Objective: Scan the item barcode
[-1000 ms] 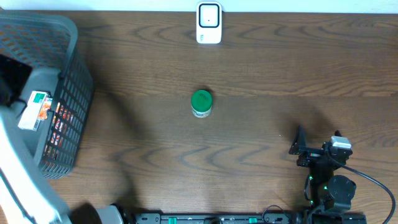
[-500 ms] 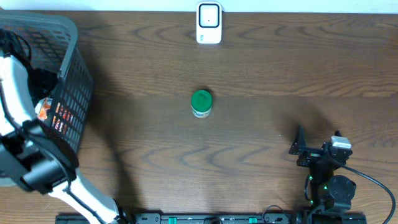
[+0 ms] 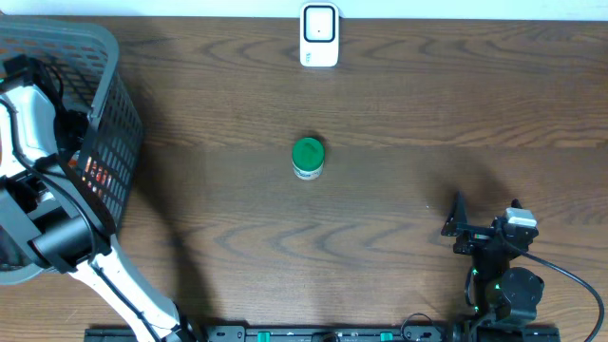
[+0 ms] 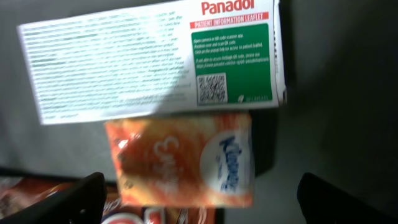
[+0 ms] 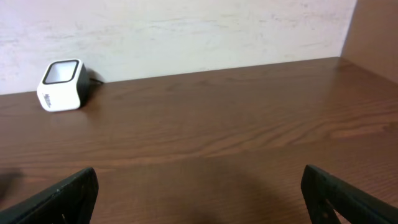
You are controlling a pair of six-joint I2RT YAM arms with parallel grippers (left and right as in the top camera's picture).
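Note:
My left gripper (image 4: 199,190) hangs open inside the grey basket (image 3: 104,57) at the table's left end, its dark fingertips (image 4: 84,194) either side of an orange Kleenex tissue pack (image 4: 186,158). Just beyond the pack lies a white and green Panadol box (image 4: 155,59), printed side with a QR code facing up. Nothing is gripped. The white barcode scanner (image 3: 319,35) stands at the table's far edge and also shows as the scanner (image 5: 62,85) in the right wrist view. My right gripper (image 3: 484,207) rests open at the near right, above bare wood (image 5: 199,186).
A small jar with a green lid (image 3: 307,158) stands at the middle of the table. More red and orange packets (image 4: 124,214) lie lower in the basket. My left arm (image 3: 28,123) leans over the basket's rim. A pale wall (image 5: 186,31) backs the table.
My left arm has swung further into the basket and now covers the box that showed there a second ago. The right arm and the jar have not moved.

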